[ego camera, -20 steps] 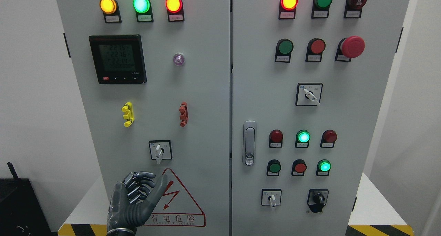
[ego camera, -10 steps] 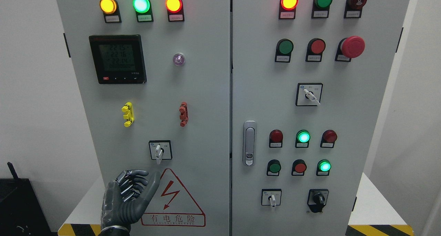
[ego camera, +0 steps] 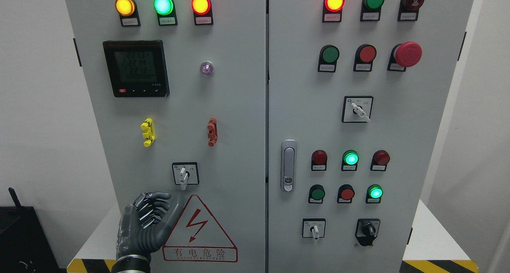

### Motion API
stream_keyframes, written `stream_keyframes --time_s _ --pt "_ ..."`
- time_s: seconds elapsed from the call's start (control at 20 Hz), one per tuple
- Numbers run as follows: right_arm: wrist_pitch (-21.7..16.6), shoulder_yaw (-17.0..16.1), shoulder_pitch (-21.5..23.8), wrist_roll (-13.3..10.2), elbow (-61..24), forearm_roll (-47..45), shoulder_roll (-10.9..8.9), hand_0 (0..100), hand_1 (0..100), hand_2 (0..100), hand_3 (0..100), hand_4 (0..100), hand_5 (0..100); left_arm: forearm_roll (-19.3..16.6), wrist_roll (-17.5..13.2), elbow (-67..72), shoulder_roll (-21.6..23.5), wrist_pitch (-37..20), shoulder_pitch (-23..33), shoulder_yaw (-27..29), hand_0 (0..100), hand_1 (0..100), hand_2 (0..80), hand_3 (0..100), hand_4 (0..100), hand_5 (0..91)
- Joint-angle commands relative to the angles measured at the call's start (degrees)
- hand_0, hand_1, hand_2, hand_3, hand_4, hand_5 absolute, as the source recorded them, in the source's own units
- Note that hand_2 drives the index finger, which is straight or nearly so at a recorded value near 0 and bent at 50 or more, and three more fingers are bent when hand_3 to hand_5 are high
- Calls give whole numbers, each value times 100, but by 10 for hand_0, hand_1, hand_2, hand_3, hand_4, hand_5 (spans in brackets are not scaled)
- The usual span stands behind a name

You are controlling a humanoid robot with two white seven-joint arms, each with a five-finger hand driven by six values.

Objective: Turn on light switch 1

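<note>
Robot hand [ego camera: 147,225] below switch [ego camera: 183,176] (lever vert.)

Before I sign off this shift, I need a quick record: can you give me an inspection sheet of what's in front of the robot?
Surface: grey cabinet with two closed doors, no damage seen.
Job's things: white switch on the left door, lever pointing down, untouched.
Clutter: nothing seen.
Hands: left hand raised below the switch, fingers loosely curled, holding nothing; right not in view.
Cables: nothing seen.
Surroundings: warning sign, meter, lit lamps, red stop button, door handle, white walls.
</note>
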Motion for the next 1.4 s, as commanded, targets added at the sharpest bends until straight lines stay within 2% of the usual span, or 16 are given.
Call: stream_keyframes --time_s 0.0,0.2,1.35 --pt "-1 0 0 4 0 -141 0 0 0 0 0 0 0 -11 -6 128 -36 17 -164 -31 73 658 513 745 815 780" --pt "7 0 0 4 0 -141 0 0 0 0 0 0 0 -11 -6 146 -45 210 -314 -58 75 656 514 746 814 780" --pt "7 0 0 4 0 -141 0 0 0 0 0 0 0 -46 152 260 -62 342 -437 -102 79 648 525 753 817 779"
